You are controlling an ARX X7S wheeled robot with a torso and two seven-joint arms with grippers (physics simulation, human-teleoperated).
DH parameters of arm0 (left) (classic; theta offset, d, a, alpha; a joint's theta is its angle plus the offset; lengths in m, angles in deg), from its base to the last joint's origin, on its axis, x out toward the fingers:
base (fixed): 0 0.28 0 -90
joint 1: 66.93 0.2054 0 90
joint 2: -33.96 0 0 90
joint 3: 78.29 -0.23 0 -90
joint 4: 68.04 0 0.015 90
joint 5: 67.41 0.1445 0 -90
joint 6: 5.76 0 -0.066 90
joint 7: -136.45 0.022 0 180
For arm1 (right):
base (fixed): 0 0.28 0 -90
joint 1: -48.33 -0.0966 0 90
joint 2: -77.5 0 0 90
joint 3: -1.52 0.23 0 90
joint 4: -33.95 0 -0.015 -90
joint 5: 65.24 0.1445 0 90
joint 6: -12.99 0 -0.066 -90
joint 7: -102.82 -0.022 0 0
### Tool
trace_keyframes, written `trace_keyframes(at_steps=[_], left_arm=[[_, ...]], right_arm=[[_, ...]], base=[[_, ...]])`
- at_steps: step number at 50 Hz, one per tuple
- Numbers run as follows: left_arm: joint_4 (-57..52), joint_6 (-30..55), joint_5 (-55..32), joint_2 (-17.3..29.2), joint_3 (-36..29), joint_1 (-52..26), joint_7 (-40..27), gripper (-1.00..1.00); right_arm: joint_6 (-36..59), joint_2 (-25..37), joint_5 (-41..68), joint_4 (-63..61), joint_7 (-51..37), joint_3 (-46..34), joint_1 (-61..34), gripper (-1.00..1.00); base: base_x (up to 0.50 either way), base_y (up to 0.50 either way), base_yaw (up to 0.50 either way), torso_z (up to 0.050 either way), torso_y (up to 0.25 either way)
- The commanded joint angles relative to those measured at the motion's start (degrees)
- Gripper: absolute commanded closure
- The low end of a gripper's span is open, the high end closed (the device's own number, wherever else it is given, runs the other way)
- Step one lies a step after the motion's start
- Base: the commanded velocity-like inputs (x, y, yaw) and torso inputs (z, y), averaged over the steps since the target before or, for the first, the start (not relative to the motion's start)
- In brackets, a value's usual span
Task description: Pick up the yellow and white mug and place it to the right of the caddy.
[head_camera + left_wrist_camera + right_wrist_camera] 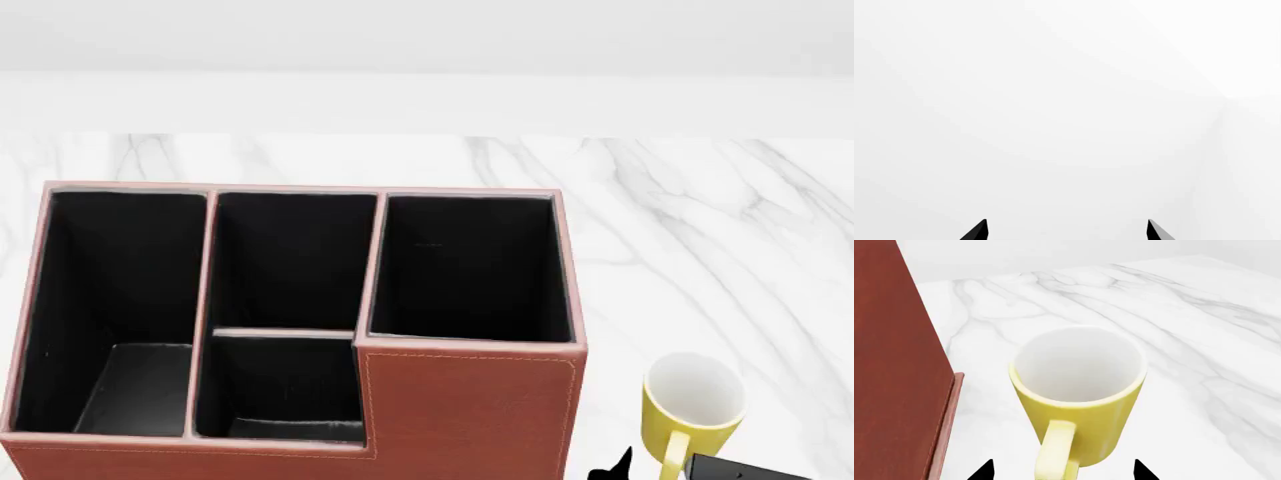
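Note:
The yellow and white mug (pixel 691 405) stands upright on the marble table, just right of the caddy's (pixel 467 410) front corner. Seen from the right wrist, the mug (pixel 1081 385) fills the middle, its handle pointing at the camera. My right gripper (pixel 1064 471) is open; its two black fingertips (pixel 987 471) sit wide apart on either side of the handle without touching it. The caddy wall (pixel 894 365) is a reddish-brown face close beside the mug. My left gripper (pixel 1067 230) is open and faces only blank white.
The marble tabletop (pixel 694 220) stretches behind and to the right of the caddy, ending at a white wall. Black parts of my right arm (pixel 747 468) show at the bottom edge of the head view.

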Motion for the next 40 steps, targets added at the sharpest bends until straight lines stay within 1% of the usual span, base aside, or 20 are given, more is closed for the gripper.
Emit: trace_keyframes(at_steps=[1, 7, 12, 16, 17, 21, 27, 28, 35, 40], left_arm=[[0.0, -1.05, 0.12, -0.35, 0.45, 0.98, 0.0, -1.0], [0.0, -0.27, 0.03, -0.02, -0.18, 0.02, 0.0, -1.0], [0.0, -1.27, -0.11, -0.5, 0.71, 1.24, 0.0, -1.0], [0.0, -1.51, -0.11, -0.52, 0.85, 1.45, 0.0, -1.0], [0.0, -1.72, -0.1, -0.62, 0.97, 1.7, 0.0, -1.0], [0.0, -1.46, -0.06, -0.62, 0.92, 1.54, 0.0, -1.0], [0.0, -1.46, -0.14, -0.45, 0.87, 1.45, 0.0, -1.0], [0.0, -1.72, -0.08, -0.57, 1.05, 1.74, 0.0, -1.0], [0.0, -1.52, -0.09, -0.44, 0.82, 1.41, 0.0, -1.0], [0.0, -1.13, -0.09, -0.3, 0.54, 0.96, 0.0, -1.0]], right_arm=[[-0.11, 3.61, -1.93, -7.42, -3.81, -0.78, 0.77, -1.0], [-0.34, 5.99, -2.99, -11.84, -6.56, -0.81, 0.79, -1.0], [-1.19, 11.24, -4.3, -19.85, -11.03, -0.44, 1.23, -1.0], [-1.43, 14.09, -5.07, -23.76, -13.1, -0.16, 1.15, -1.0], [-1.39, 15.61, -5.66, -26.26, -14.27, -0.13, 0.97, -1.0], [-1.59, 18.53, -7.64, -31.5, -17.41, 0.12, 0.4, -1.0], [0.35, 22.61, -12.06, -40.29, -22.61, -0.21, -1.49, -1.0], [1.12, 24.14, -13.65, -43.52, -24.35, -0.26, -2.15, -1.0], [5.53, 29.69, -19.41, -56.07, -31.02, -0.22, -5.02, -1.0], [7.49, 32.28, -21.69, -62.07, -33.84, 0.11, -6.24, -1.0]], base=[[0.0, 0.0, 0.0, 0.0, 0.0], [0.0, 0.0, 0.0, 0.0, 0.0], [0.0, 0.0, 0.0, 0.0, 0.0], [0.0, 0.0, 0.0, 0.0, 0.0], [0.0, 0.0, 0.0, 0.0, 0.0], [0.0, 0.0, 0.0, 0.0, 0.0], [0.0, 0.0, 0.0, 0.0, 0.0], [0.0, 0.0, 0.0, 0.0, 0.0], [0.0, 0.0, 0.0, 0.0, 0.0], [0.0, 0.0, 0.0, 0.0, 0.0]])
